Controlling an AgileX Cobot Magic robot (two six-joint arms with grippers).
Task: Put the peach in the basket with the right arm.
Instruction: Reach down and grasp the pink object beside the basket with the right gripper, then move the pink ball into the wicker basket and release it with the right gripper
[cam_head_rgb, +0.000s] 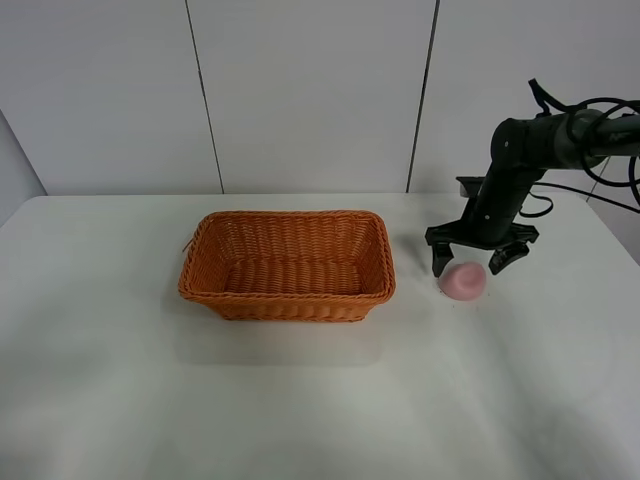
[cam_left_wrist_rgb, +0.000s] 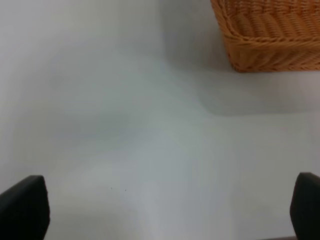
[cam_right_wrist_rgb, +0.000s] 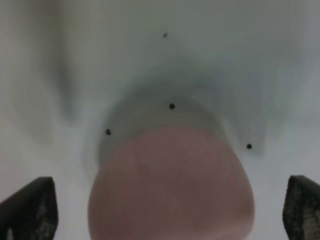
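Note:
The pale-pink peach (cam_head_rgb: 464, 281) lies on the white table, to the right of the orange-brown wicker basket (cam_head_rgb: 288, 264). My right gripper (cam_head_rgb: 469, 258) hangs open just above and behind the peach, one finger on each side of it. In the right wrist view the peach (cam_right_wrist_rgb: 171, 184) fills the lower middle, with the black fingertips (cam_right_wrist_rgb: 31, 208) wide apart at both edges and not touching it. The basket is empty. In the left wrist view the left gripper (cam_left_wrist_rgb: 165, 212) stands open over bare table, with a corner of the basket (cam_left_wrist_rgb: 270, 35) ahead of it.
The black right arm (cam_head_rgb: 540, 140) reaches in from the right edge with cables trailing. A white panelled wall stands behind the table (cam_head_rgb: 300, 400). The left arm does not show in the exterior high view.

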